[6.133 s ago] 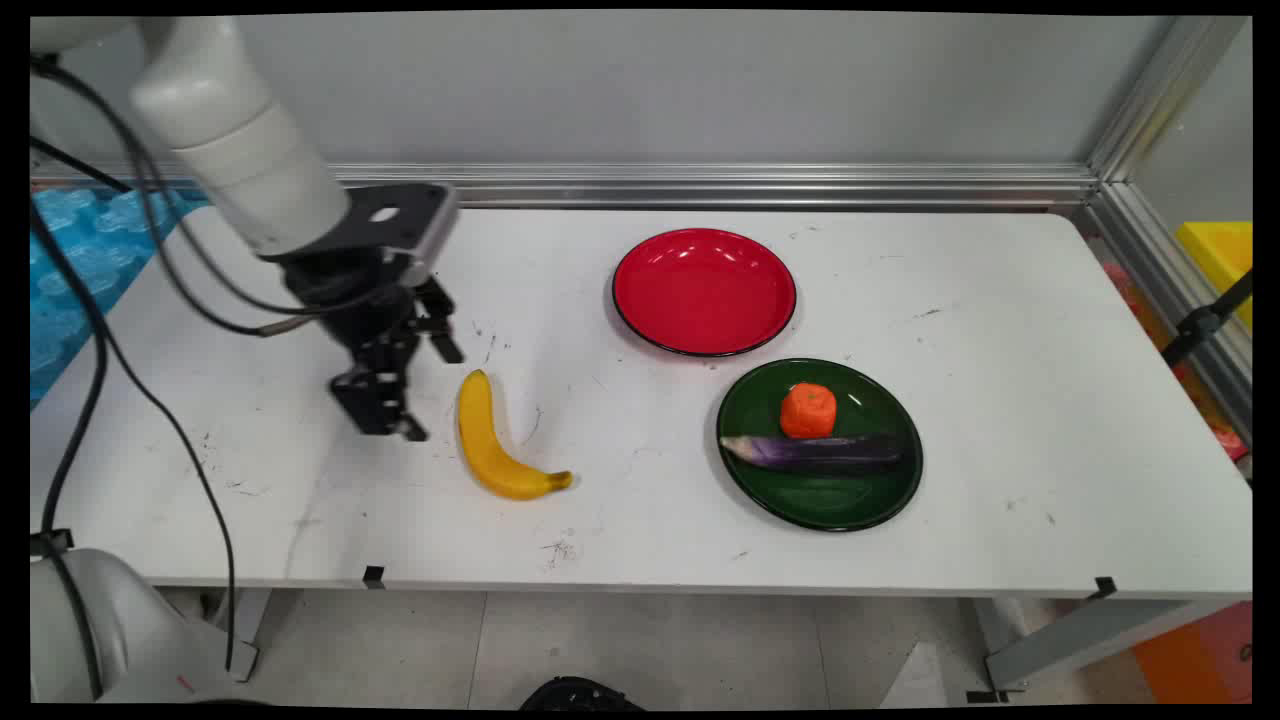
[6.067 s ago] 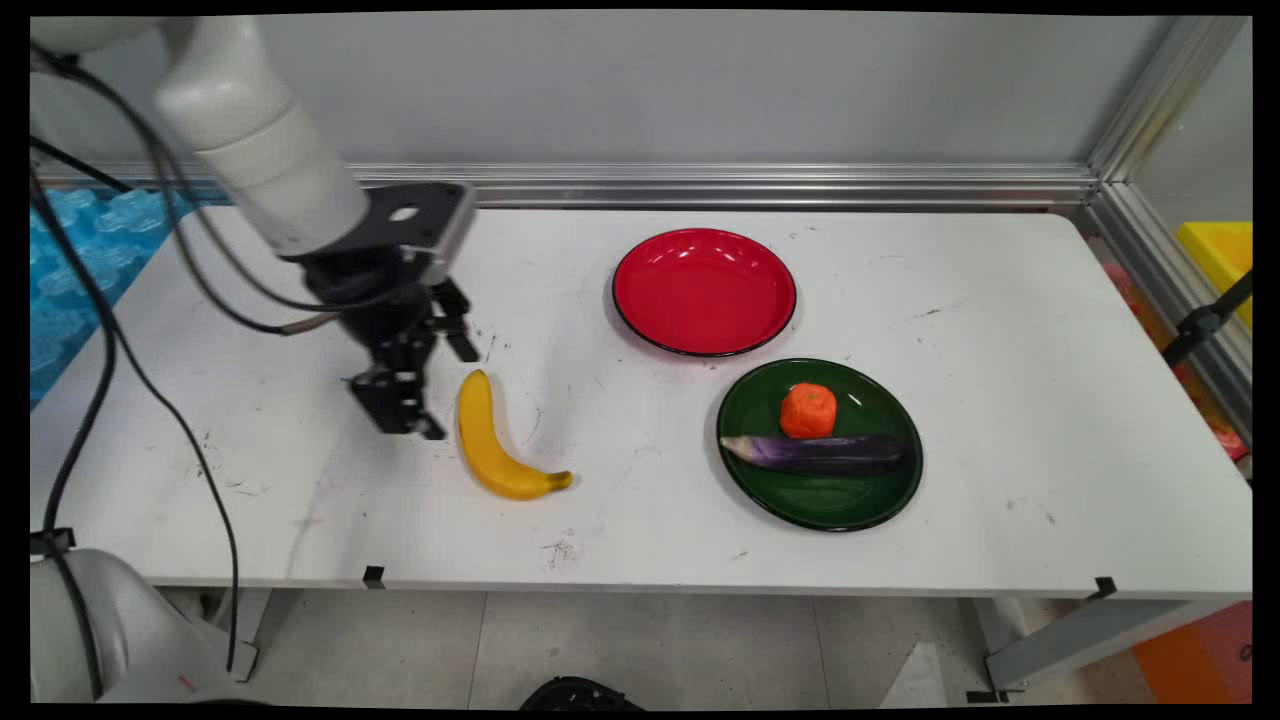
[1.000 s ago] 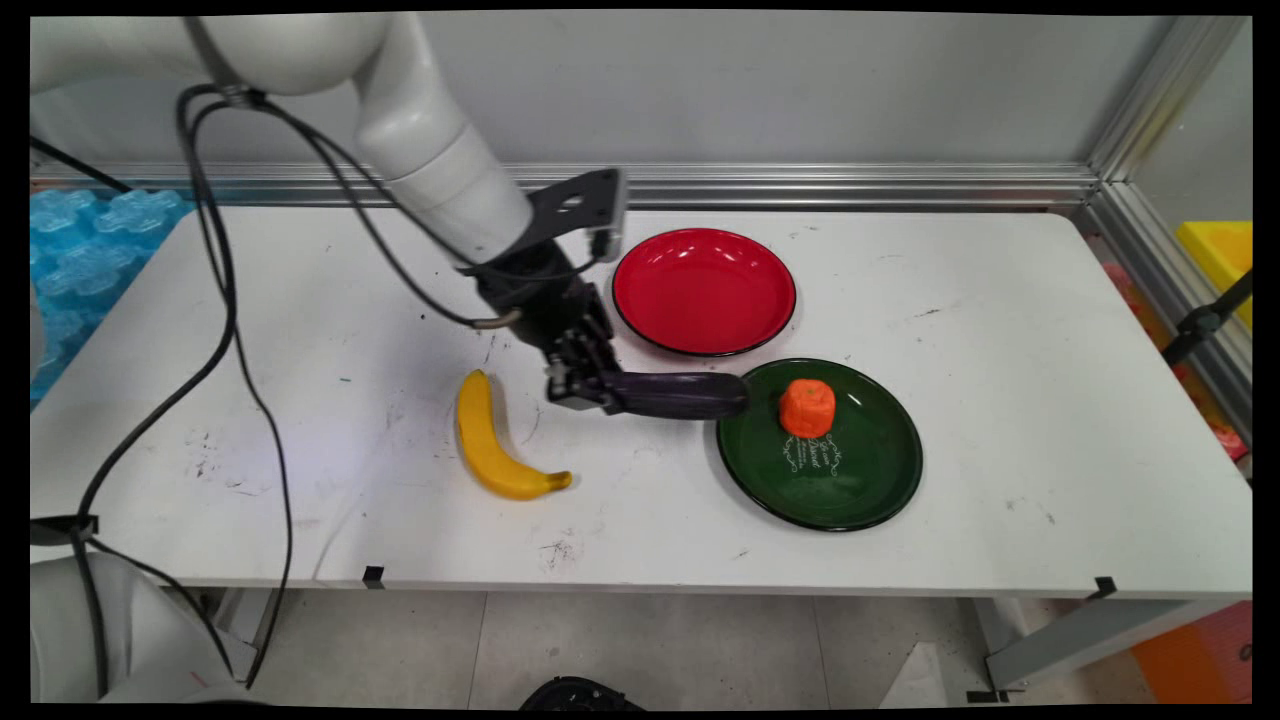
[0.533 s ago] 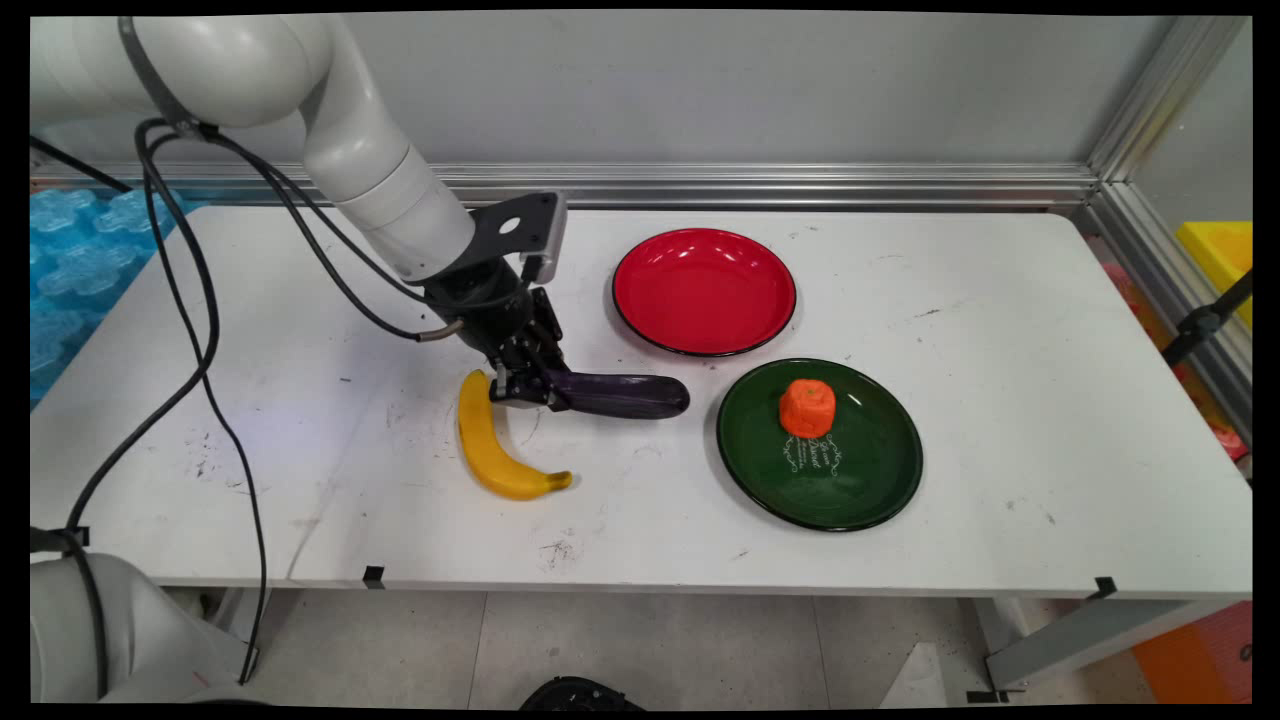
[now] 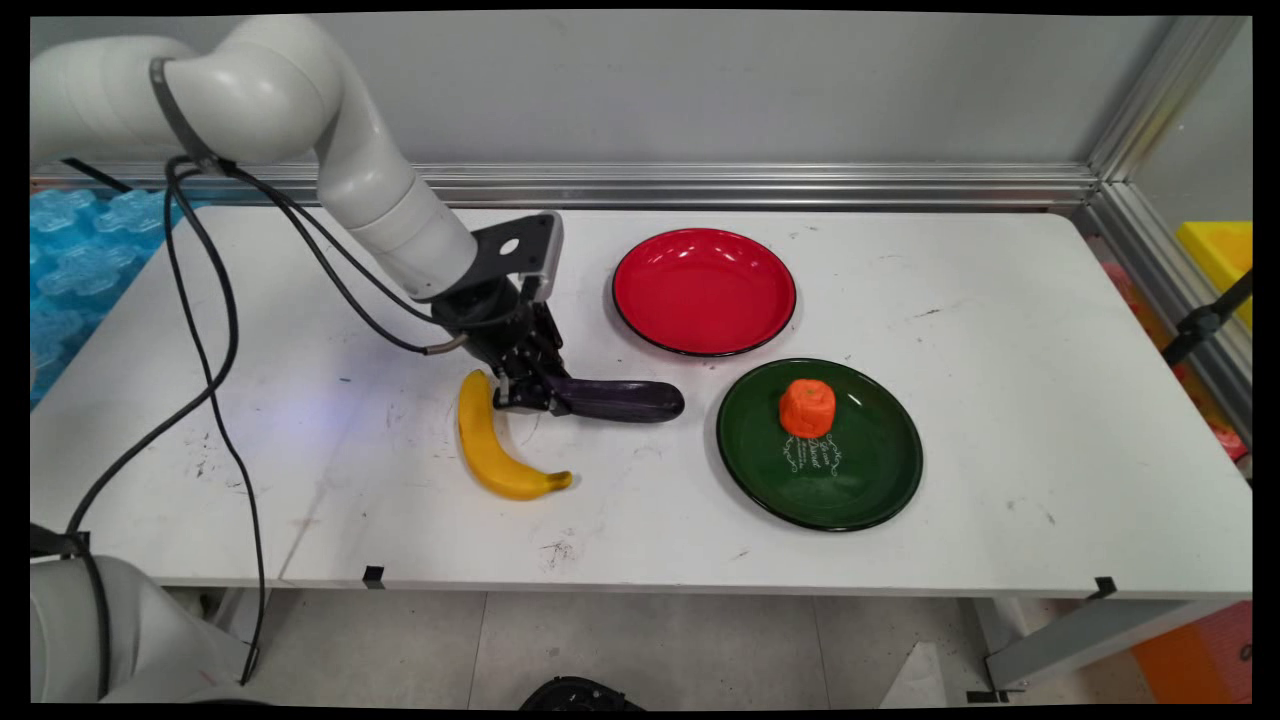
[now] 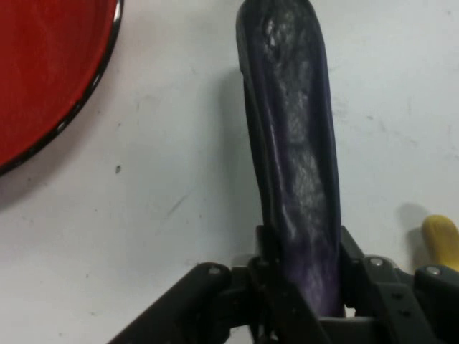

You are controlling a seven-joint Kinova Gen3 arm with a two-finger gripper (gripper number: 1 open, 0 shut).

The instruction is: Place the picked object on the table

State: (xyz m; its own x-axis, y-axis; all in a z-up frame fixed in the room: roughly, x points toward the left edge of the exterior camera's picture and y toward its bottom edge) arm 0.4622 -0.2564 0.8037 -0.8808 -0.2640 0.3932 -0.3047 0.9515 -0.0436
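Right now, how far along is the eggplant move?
Done: eggplant is off the green plate; only the orange piece remains there. In hand: gripper clamps its end, low beside the banana. Left: release; fingers are shut on it.

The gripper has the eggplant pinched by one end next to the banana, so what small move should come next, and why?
Probably lower slightly and open: the gripper holds the eggplant level just above bare table, close beside the banana, so a release there should land it softly.
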